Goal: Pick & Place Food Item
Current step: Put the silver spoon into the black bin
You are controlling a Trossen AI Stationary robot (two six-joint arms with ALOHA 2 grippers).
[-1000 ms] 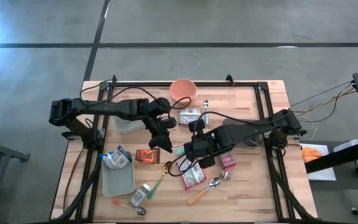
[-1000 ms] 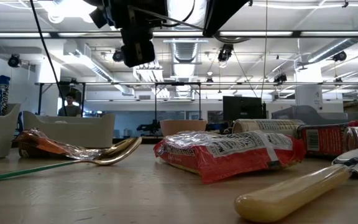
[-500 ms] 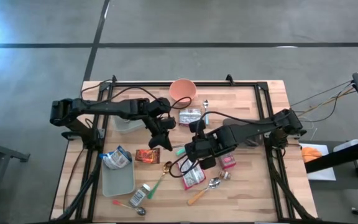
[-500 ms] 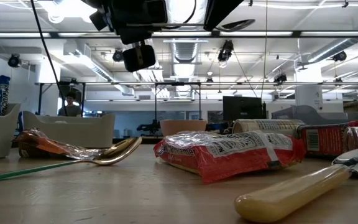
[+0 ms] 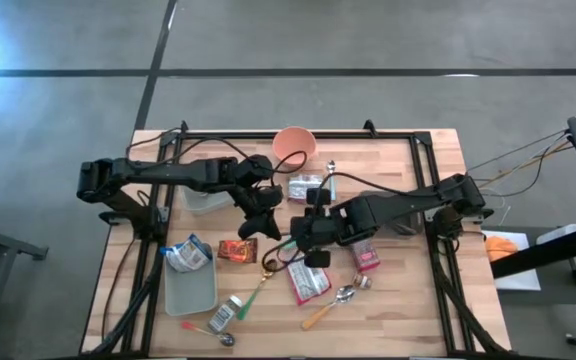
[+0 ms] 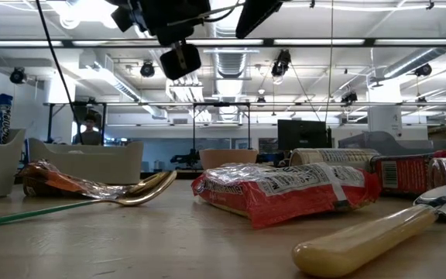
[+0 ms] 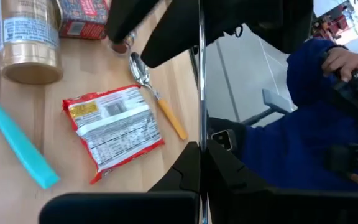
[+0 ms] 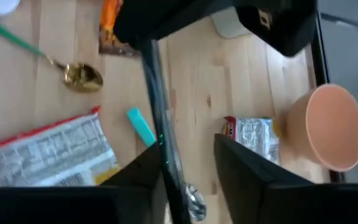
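Right gripper (image 5: 298, 235) shifted leftward, fingers seemingly parted, left gripper (image 5: 264, 225) closed

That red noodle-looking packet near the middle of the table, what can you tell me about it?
The red packet is a flat, sealed, crinkly plastic pouch with a white label panel of small print and a yellow corner patch. It lies flat on the wooden table, skewed to the table's edges, untouched by either gripper. A silver spoon with a yellow handle lies beside it; whether they touch is unclear.
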